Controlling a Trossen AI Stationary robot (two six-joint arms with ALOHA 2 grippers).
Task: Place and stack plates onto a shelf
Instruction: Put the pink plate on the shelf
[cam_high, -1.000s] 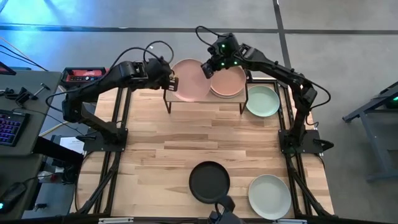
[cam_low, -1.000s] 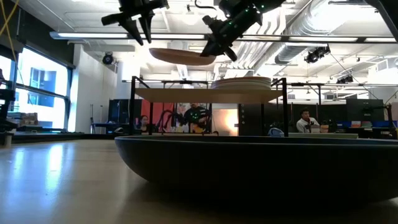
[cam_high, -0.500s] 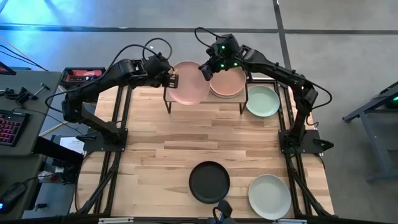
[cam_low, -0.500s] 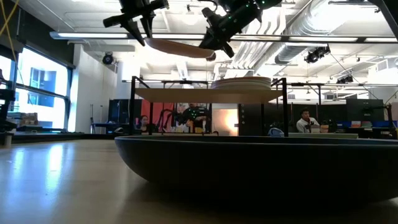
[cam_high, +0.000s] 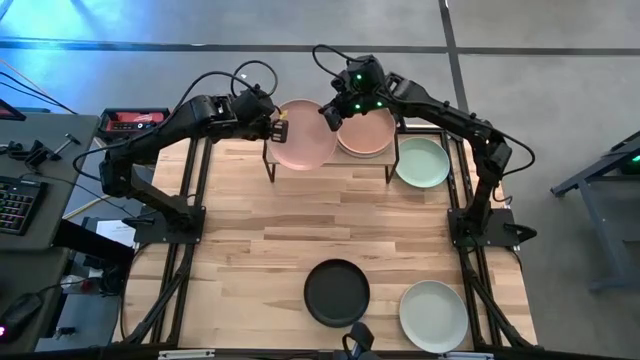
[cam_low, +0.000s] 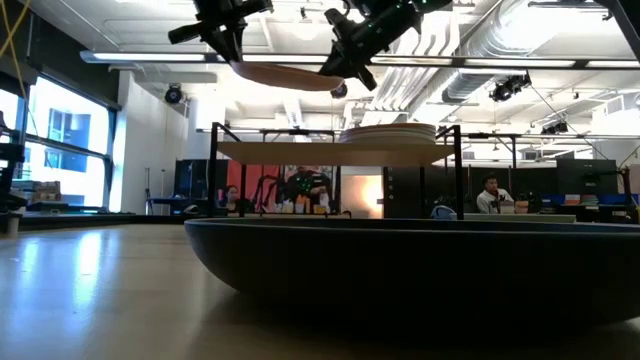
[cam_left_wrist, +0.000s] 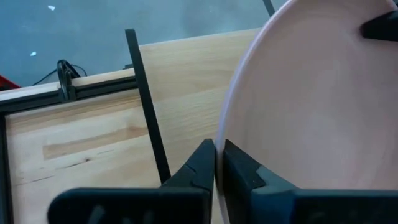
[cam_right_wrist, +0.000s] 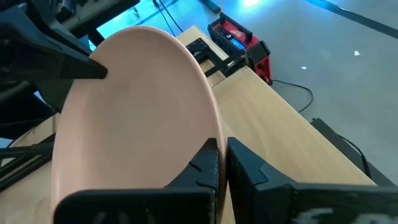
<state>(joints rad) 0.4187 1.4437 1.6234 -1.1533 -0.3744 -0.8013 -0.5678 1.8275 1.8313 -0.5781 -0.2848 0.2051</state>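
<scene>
Your left gripper (cam_high: 279, 127) has just clamped the near rim of the round matte peach plate (cam_high: 305, 133). The right gripper (cam_high: 331, 112) pinches the opposite rim. The plate hangs above the small wooden-topped shelf (cam_low: 300, 152), so a handover is likely.

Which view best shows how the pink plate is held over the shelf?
The high view: the pink plate spans between the left gripper and right gripper, each shut on its rim above the shelf. The low view shows it edge-on, clear of the shelf top. Each wrist view shows one pinched rim up close.
</scene>
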